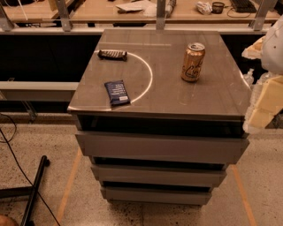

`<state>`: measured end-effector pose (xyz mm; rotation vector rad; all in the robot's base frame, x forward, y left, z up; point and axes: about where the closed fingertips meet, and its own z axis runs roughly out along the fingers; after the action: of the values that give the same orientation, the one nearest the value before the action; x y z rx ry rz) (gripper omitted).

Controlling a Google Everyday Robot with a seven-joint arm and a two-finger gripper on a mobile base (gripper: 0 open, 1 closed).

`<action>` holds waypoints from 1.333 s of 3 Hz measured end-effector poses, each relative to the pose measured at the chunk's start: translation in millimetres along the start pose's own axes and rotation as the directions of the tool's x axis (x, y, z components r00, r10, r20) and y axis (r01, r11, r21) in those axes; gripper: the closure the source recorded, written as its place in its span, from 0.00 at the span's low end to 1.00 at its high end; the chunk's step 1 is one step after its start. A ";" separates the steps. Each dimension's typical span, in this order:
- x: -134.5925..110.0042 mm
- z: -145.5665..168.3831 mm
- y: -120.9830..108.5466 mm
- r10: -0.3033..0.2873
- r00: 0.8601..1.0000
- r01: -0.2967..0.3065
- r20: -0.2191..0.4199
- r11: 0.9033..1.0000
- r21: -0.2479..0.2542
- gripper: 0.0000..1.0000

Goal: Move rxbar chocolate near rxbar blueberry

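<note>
The rxbar chocolate, a narrow dark-wrapped bar, lies near the back left of the grey cabinet top. The rxbar blueberry, a navy-blue bar with white print, lies near the front left edge, a short way in front of the chocolate bar. My gripper shows as pale blurred shapes at the right edge of the view, beside the cabinet's right side and far from both bars. It holds nothing that I can see.
A gold soda can stands upright on the right half of the top. The cabinet has several drawers below. A railing and desks run behind. A black pole and cables lie on the floor at left.
</note>
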<state>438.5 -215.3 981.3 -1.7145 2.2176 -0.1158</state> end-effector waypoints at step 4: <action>-151.8 29.2 -57.1 -0.294 0.943 0.300 0.159 0.954 -0.014 0.00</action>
<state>533.5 -82.1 1001.1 -1.9972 1.8511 -0.0097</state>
